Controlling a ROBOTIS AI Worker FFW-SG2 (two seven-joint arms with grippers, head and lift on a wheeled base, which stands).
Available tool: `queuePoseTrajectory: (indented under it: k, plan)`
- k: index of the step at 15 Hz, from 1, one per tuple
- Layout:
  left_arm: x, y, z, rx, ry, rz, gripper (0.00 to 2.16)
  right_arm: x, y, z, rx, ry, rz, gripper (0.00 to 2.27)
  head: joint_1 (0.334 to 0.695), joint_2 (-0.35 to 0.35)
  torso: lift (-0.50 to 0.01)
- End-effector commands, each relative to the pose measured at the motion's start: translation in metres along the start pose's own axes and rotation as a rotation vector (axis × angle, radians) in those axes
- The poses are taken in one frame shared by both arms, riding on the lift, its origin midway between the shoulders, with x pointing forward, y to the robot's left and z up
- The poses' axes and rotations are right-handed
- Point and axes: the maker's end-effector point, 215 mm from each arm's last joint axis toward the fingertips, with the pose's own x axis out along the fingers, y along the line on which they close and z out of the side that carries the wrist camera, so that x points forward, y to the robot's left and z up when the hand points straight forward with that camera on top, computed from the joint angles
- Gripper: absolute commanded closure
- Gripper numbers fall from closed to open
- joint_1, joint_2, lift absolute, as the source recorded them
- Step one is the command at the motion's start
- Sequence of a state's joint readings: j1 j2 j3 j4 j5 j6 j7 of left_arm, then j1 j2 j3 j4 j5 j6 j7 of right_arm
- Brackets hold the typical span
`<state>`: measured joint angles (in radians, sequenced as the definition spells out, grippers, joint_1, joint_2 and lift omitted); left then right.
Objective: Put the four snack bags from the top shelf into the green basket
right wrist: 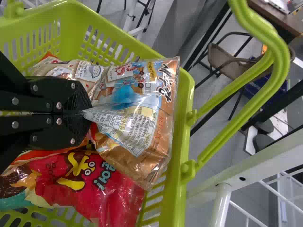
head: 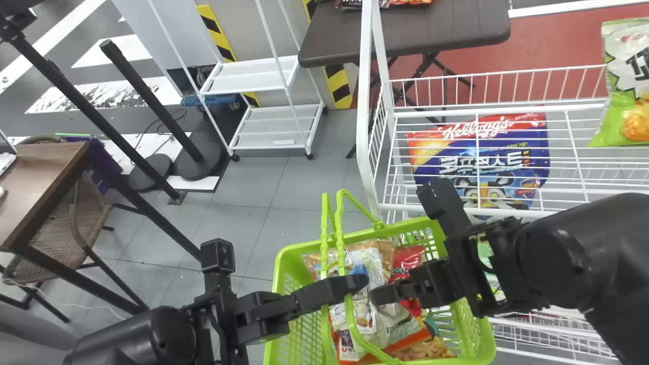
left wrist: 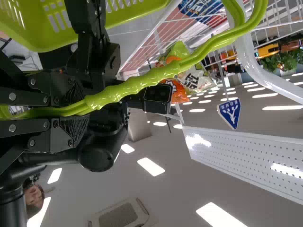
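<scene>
My left gripper (head: pixel 357 284) holds the handles of the green basket (head: pixel 479 337); in the left wrist view that gripper (left wrist: pixel 71 111) is closed around both handle bars (left wrist: pixel 142 82). Inside the basket, my right gripper (head: pixel 377 295) points down at the bags. The right wrist view has this gripper (right wrist: pixel 85 113) pinching the gathered edge of a brown and blue snack bag (right wrist: pixel 158 116), which rests against the basket wall. Beside it lies a red snack bag (right wrist: pixel 106 189), and further bags (head: pixel 355 329) lie under and around them.
A white wire rack (head: pixel 507 109) stands just beyond the basket's right side, with a blue and red bag (head: pixel 507 152) on it and a green and white bag (head: pixel 628 76) at far right. A brown table (head: pixel 40 177) stands on the left.
</scene>
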<state>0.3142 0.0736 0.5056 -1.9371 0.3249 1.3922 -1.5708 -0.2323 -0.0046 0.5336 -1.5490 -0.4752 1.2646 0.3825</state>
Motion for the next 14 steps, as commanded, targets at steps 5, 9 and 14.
queuePoseTrajectory:
  k: [5, 9, 14]
  plan:
    - [-0.001, -0.001, 0.001, 0.002, -0.001, -0.008, 2.15, -0.08, 0.022, 0.003, 0.16, -0.044, 0.143, 0.05, 0.695, 0.35, 0.0]
    - [-0.001, -0.001, 0.003, 0.004, 0.0, -0.007, 2.15, -0.181, -0.062, 0.041, 0.189, -0.294, -0.049, 0.05, 0.695, 0.35, 0.0]
    - [-0.001, 0.001, 0.003, -0.001, -0.002, -0.007, 2.15, -0.292, -0.207, 0.117, 0.079, -0.599, -0.52, 0.05, 0.695, 0.177, 0.0]
